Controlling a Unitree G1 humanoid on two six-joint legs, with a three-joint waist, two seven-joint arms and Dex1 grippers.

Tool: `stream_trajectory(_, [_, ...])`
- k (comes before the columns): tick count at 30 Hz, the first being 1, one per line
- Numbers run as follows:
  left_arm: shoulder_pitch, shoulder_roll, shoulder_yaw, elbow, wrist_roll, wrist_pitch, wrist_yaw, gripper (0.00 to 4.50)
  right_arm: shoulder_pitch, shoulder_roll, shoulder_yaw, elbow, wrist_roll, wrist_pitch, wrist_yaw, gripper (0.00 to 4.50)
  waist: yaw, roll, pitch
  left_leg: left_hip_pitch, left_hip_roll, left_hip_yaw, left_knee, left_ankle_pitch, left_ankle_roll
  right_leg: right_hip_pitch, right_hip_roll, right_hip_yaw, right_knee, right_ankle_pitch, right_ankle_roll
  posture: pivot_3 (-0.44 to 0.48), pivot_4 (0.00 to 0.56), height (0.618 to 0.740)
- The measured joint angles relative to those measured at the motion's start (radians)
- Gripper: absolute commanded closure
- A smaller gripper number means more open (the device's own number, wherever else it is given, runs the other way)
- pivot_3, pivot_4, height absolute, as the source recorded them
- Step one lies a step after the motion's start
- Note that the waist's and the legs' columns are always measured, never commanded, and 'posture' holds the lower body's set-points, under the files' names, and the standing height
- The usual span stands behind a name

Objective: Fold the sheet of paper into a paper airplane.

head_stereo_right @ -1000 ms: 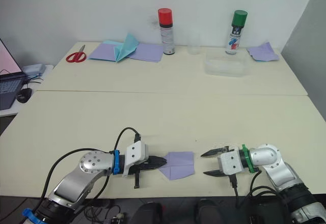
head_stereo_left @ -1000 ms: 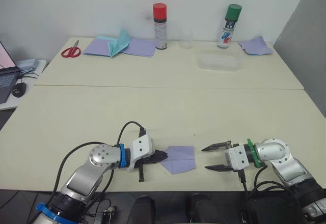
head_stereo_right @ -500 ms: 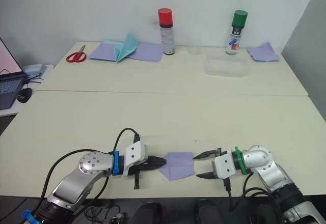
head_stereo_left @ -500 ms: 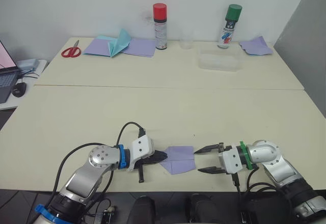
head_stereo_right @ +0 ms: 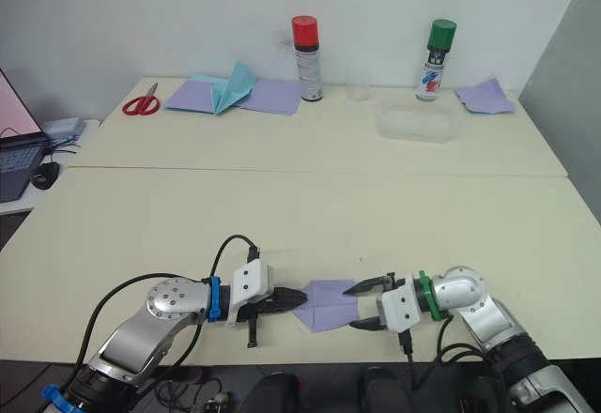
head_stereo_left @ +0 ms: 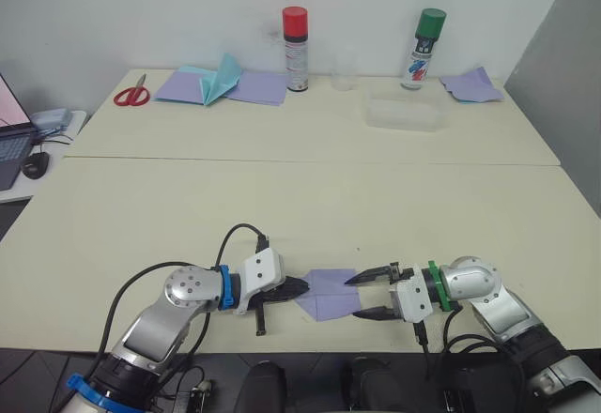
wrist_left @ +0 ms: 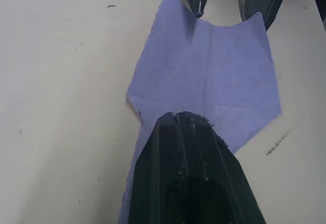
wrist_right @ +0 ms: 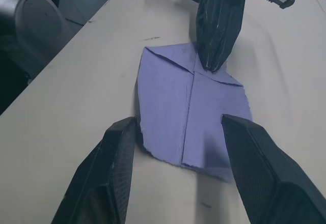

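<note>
The sheet of paper lies flat near the front edge of the near table, folded to a point that faces my left gripper. Front edge is close, only a narrow strip of tabletop between paper and drop-off. Plenty of bare tabletop behind the paper, up to the seam where the far table begins.

My left gripper is clenched, fingers pressed together, tip resting on the pointed end of the paper, pinning it; left wrist view shows the closed tip over the point with creases running out from it. My right gripper is released, fingers spread, at the paper's square end; in the right wrist view the two fingers straddle the near edge of the sheet, one at each corner. Whether they touch the paper, can't tell.

Far table holds the clutter, well apart: red scissors, flat lavender sheets with a teal folded paper, red-capped spray can, green-capped spray can, clear plastic tray, another lavender paper at the far right corner
</note>
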Motion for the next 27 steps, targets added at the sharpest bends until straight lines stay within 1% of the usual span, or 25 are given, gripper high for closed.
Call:
stream_trajectory(7, [0.001, -0.004, 0.0, 0.001, 0.002, -0.001, 0.001, 4.5, -0.005, 0.003, 0.006, 0.006, -0.002, -0.003, -0.01, 1.77, 0.0, 0.0, 0.0, 0.001, 0.0, 0.0, 0.0, 0.0, 0.0, 0.001, 0.0, 0.001, 0.0, 0.0, 0.0, 0.0, 0.15, 0.74])
stream_trajectory(11, [0.007, -0.008, -0.001, -0.004, 0.002, -0.005, 0.001, 4.5, 0.043, -0.047, 0.002, -0.049, 0.078, 0.077, 0.027, 1.77, 0.003, 0.0, 0.0, -0.001, -0.001, 0.0, 0.0, 0.0, 0.0, 0.0, 0.0, 0.001, 0.0, 0.0, 0.001, 0.0, 0.15, 0.74])
stream_trajectory(12, [0.007, -0.008, -0.001, -0.005, 0.002, -0.005, 0.001, 4.5, 0.066, -0.071, -0.003, -0.089, 0.113, 0.141, 0.04, 1.77, 0.004, 0.0, 0.0, -0.001, -0.001, 0.0, 0.0, 0.0, 0.0, 0.0, -0.001, 0.001, 0.0, 0.001, 0.002, 0.0, 0.15, 0.74])
stream_trajectory(14, [0.01, -0.007, 0.002, -0.008, 0.001, -0.007, 0.0, 4.5, 0.114, -0.138, -0.022, -0.213, 0.219, 0.329, 0.055, 1.77, 0.004, 0.001, 0.0, -0.002, -0.001, 0.0, 0.0, 0.0, 0.0, -0.001, -0.002, 0.0, 0.0, 0.002, 0.003, 0.0, 0.15, 0.74])
stream_trajectory(15, [0.012, -0.007, 0.005, -0.007, 0.001, -0.007, 0.0, 4.5, 0.122, -0.17, -0.045, -0.281, 0.284, 0.455, 0.048, 1.77, 0.004, 0.001, 0.0, -0.002, -0.001, -0.001, 0.0, 0.0, 0.0, -0.001, -0.002, 0.0, 0.0, 0.002, 0.003, 0.0, 0.15, 0.74])
stream_trajectory(17, [0.013, -0.006, 0.007, -0.005, 0.002, -0.007, 0.0, 4.5, 0.123, -0.228, -0.101, -0.398, 0.404, 0.713, 0.005, 1.77, 0.004, 0.001, 0.0, -0.002, 0.0, -0.001, 0.0, 0.0, 0.0, 0.0, -0.002, -0.001, 0.0, 0.002, 0.004, 0.0, 0.15, 0.74])
stream_trajectory(19, [0.013, -0.006, 0.008, -0.003, 0.003, -0.007, 0.002, 4.5, 0.114, -0.265, -0.137, -0.464, 0.493, 0.938, -0.042, 1.77, 0.003, 0.0, 0.0, -0.001, 0.0, -0.002, 0.0, 0.0, 0.0, 0.0, -0.002, -0.001, 0.0, 0.0, -0.001, 0.0, 0.15, 0.74])
stream_trajectory(20, [0.012, -0.007, 0.008, -0.002, 0.004, -0.008, 0.003, 4.5, 0.105, -0.275, -0.149, -0.488, 0.553, 1.083, -0.082, 1.77, 0.003, 0.0, 0.0, -0.001, 0.001, -0.002, 0.0, 0.0, 0.0, 0.0, -0.002, -0.001, 0.0, -0.001, -0.001, 0.0, 0.15, 0.74])
stream_trajectory(21, [0.012, -0.007, 0.008, -0.001, 0.004, -0.008, 0.003, 4.5, 0.094, -0.274, -0.166, -0.498, 0.616, 1.219, -0.125, 1.77, 0.002, 0.0, 0.0, -0.001, 0.001, -0.002, 0.0, 0.0, 0.0, 0.0, -0.002, -0.001, 0.0, -0.001, -0.001, 0.0, 0.15, 0.74])
stream_trajectory(23, [0.011, -0.007, 0.008, 0.003, 0.005, -0.016, 0.0, 4.5, 0.038, -0.235, -0.213, -0.495, 0.76, 1.544, -0.255, 1.77, 0.0, 0.0, 0.0, -0.002, 0.0, -0.001, 0.0, 0.0, 0.0, -0.001, -0.002, 0.001, 0.0, 0.0, -0.001, 0.0, 0.15, 0.74])
stream_trajectory(24, [0.01, -0.007, 0.007, 0.004, 0.006, -0.02, 0.0, 4.5, 0.016, -0.211, -0.234, -0.493, 0.808, 1.648, -0.305, 1.77, 0.0, 0.001, 0.0, -0.002, 0.0, -0.001, 0.0, 0.0, 0.0, -0.001, -0.002, 0.001, 0.0, 0.0, 0.0, 0.0, 0.15, 0.74])
stream_trajectory(26, [0.01, -0.008, 0.007, 0.006, 0.006, -0.024, 0.0, 4.5, -0.034, -0.12, -0.297, -0.476, 0.887, 1.833, -0.417, 1.77, 0.0, 0.0, -0.001, -0.003, 0.0, -0.001, 0.0, 0.0, 0.0, -0.001, -0.002, 0.0, -0.001, 0.001, 0.001, 0.0, 0.15, 0.74])
stream_trajectory(27, [0.007, -0.01, 0.004, 0.006, 0.006, -0.024, 0.0, 4.5, -0.056, -0.075, -0.322, -0.471, 0.917, 1.909, -0.468, 1.77, 0.0, 0.0, -0.001, -0.004, -0.001, -0.001, 0.0, 0.0, 0.0, -0.002, -0.002, 0.0, -0.001, 0.002, 0.003, 0.0, 0.15, 0.74])
